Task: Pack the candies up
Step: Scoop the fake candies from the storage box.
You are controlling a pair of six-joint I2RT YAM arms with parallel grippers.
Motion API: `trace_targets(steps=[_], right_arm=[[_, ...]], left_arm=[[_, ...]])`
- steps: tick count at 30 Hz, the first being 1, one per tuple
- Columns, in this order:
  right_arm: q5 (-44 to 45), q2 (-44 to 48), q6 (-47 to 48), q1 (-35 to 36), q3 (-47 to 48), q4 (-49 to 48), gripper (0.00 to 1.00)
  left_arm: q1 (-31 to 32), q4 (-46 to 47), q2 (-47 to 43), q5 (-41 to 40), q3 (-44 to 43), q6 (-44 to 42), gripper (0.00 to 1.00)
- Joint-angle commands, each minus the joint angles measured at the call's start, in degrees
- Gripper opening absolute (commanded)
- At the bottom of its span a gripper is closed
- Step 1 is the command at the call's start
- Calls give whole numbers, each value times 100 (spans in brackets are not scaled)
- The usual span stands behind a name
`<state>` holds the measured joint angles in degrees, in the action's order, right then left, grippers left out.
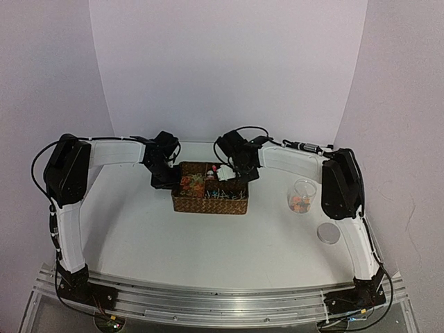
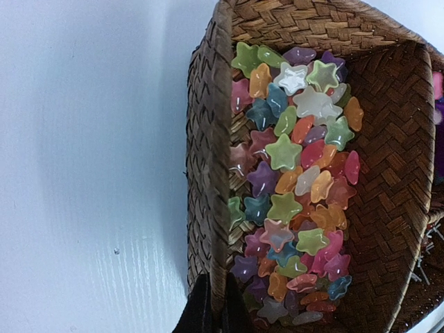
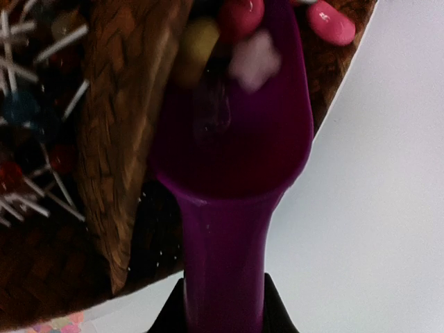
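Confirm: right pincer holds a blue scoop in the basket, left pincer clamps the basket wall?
Colour is wrong: the scoop is magenta, per the right wrist view. The right pincer does hold it in the basket, and the left pincer clamps its wall.

Star candies in wicker basket

Overhead view: even, diffuse light with a faint violet cast; the table's near edge bows. Left wrist view: sharp, glare on star shapes, soft shadow beside basket. Right wrist view: dim, scoop and candies blurred.
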<state>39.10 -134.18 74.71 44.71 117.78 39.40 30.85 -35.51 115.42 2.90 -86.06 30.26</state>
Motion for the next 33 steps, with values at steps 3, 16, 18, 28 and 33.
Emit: trace_targets(steps=[3,16,18,28,33], right_arm=[[-2493,-372,-495,236,560,432,0],[-3498,138,-2392,-367,271,432,0],[-3362,273,-2355,-401,135,438,0],[-3986,686,-2655,-815,-109,513,0],[-3933,783,-2584,-891,-264,625,0]], left_arm=[[44,-152,60,159,-83,-2,0],[-15,-176,81,190,-26,76,0],[-27,-174,82,194,-16,84,0],[-53,-181,79,184,-14,101,0],[-62,-186,79,167,-17,102,0]])
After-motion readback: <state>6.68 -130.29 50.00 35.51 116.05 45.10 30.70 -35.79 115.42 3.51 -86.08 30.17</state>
